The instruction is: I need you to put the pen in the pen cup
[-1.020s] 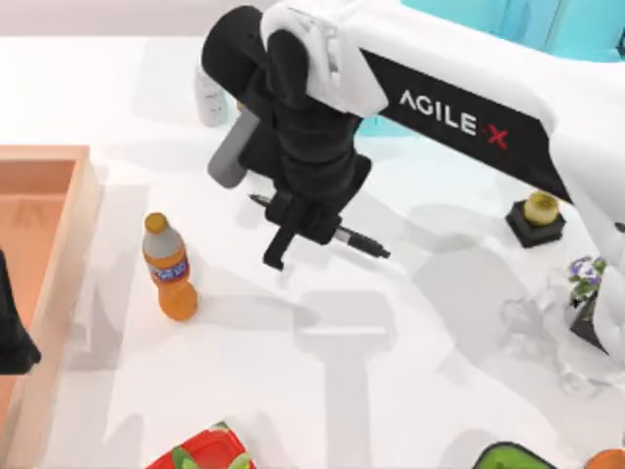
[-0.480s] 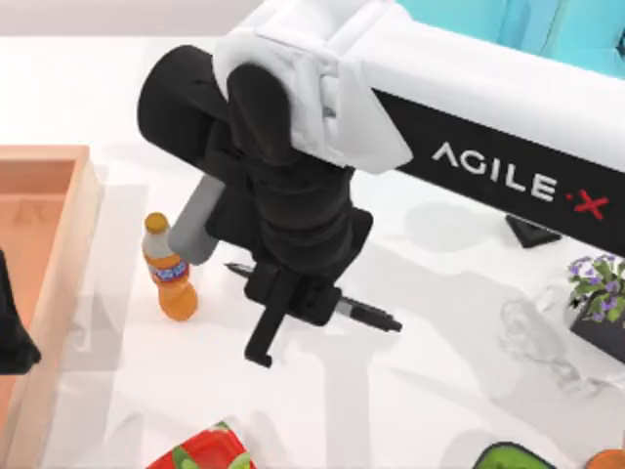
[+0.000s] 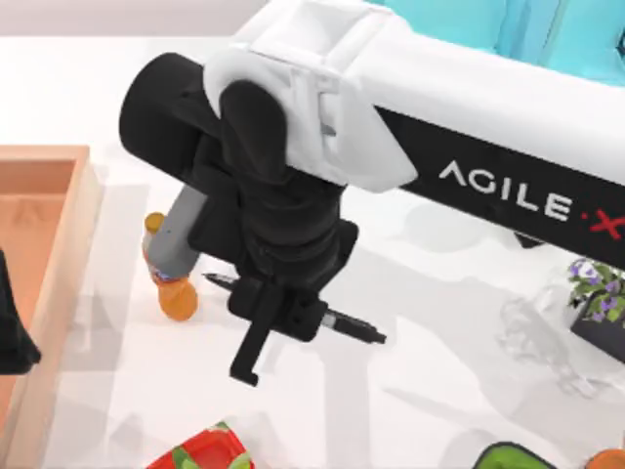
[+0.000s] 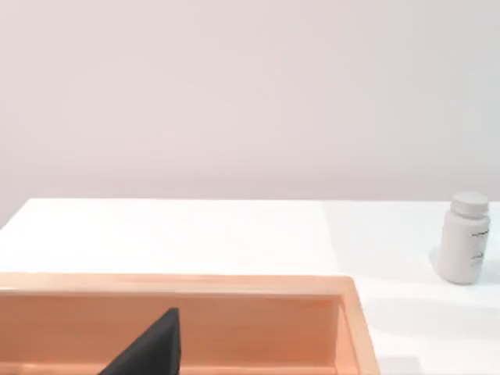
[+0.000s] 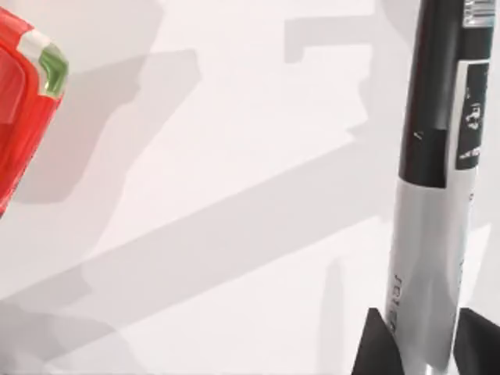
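Observation:
The pen [image 3: 356,327] hangs crosswise above the table in the top view, its two dark ends sticking out from under my right gripper [image 3: 278,308], which is shut on its middle. In the right wrist view the pen [image 5: 437,195] shows a black section and a silvery-white barrel with dark print, held between the two black fingertips [image 5: 375,348] of that gripper [image 5: 426,351]. The pen cup is out of view. My left arm [image 3: 10,332] is parked at the left edge over the wooden tray.
An orange soda bottle [image 3: 171,288] stands just left of the held pen. A wooden tray [image 3: 59,244] lines the left side. A red package [image 3: 205,451] lies at the front, a potted plant [image 3: 598,293] at the right, a white pill bottle [image 4: 465,248] at the back.
My right arm has risen and moved left and toward the front with the pen in its grip. It now covers the white bottle and part of the soda bottle.

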Robot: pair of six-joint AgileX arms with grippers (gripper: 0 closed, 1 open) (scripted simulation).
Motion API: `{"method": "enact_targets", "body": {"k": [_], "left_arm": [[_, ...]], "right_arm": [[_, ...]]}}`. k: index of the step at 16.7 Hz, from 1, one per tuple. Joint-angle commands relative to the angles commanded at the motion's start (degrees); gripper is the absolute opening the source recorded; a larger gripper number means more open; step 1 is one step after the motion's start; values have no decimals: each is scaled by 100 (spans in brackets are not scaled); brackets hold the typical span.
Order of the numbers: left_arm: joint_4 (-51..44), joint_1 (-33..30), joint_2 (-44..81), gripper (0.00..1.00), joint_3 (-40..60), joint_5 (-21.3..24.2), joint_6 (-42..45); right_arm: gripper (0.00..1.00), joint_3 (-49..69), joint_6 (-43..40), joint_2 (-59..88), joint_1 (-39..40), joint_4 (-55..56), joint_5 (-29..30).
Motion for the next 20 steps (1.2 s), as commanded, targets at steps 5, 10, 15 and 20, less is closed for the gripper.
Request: {"method": "enact_targets", "body": {"k": [5, 10, 15, 20], "left_arm": [[0, 0, 0, 100, 0, 0, 0], [0, 0, 0, 100, 0, 0, 0], [0, 0, 0, 100, 0, 0, 0], [0, 0, 0, 100, 0, 0, 0]], "right_arm": [[0, -222, -584, -292, -625, 904, -886], [0, -1076, -1503, -571, -2445, 3100, -3170], [0, -2444, -2185, -676, -5109, 5687, -6271], [0, -3814, -2513, -849, -7672, 7771, -8944]]}}
